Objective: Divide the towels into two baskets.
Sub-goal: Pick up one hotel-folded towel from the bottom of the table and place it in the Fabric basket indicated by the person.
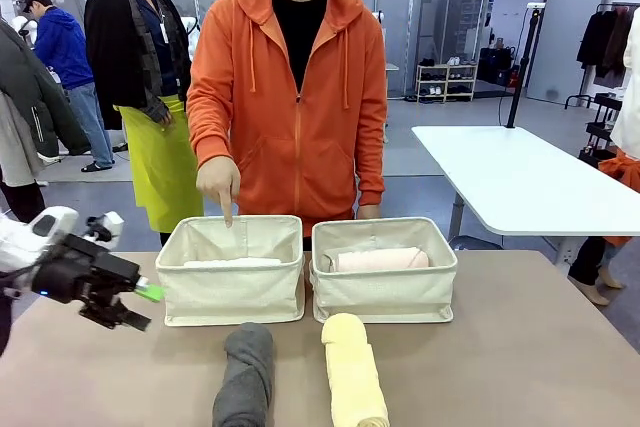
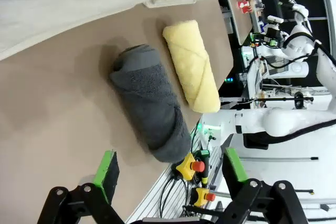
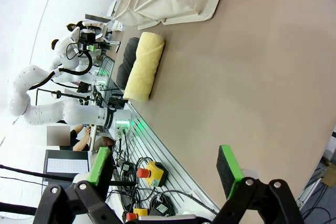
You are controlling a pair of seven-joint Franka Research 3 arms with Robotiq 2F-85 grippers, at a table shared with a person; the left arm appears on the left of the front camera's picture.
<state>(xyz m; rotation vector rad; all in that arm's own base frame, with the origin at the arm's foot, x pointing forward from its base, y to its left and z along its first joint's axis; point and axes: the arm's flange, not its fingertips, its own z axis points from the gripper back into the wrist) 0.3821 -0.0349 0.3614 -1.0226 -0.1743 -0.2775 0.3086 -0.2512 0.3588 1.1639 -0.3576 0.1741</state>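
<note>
Jaws stand wide apart and empty on the left gripper (image 1: 142,307), which hovers over the left side of the tabletop (image 1: 520,347), near the left basket (image 1: 232,295); that basket holds the white towel (image 1: 232,263), and a person's hand (image 1: 219,182) points a finger down at its far rim; in front of the baskets lie the dark grey towel (image 1: 245,377) and, near it, the pale yellow towel (image 1: 353,372), both lengthwise on the tabletop; the right basket (image 1: 385,295) holds the pale pink towel (image 1: 380,259); the right gripper (image 3: 164,169) has its jaws apart too, with nothing between them. Each roll looks light, soft and squashy; a pinch across its middle, deep enough to trap the outer wrap, should keep it from unrolling.
</note>
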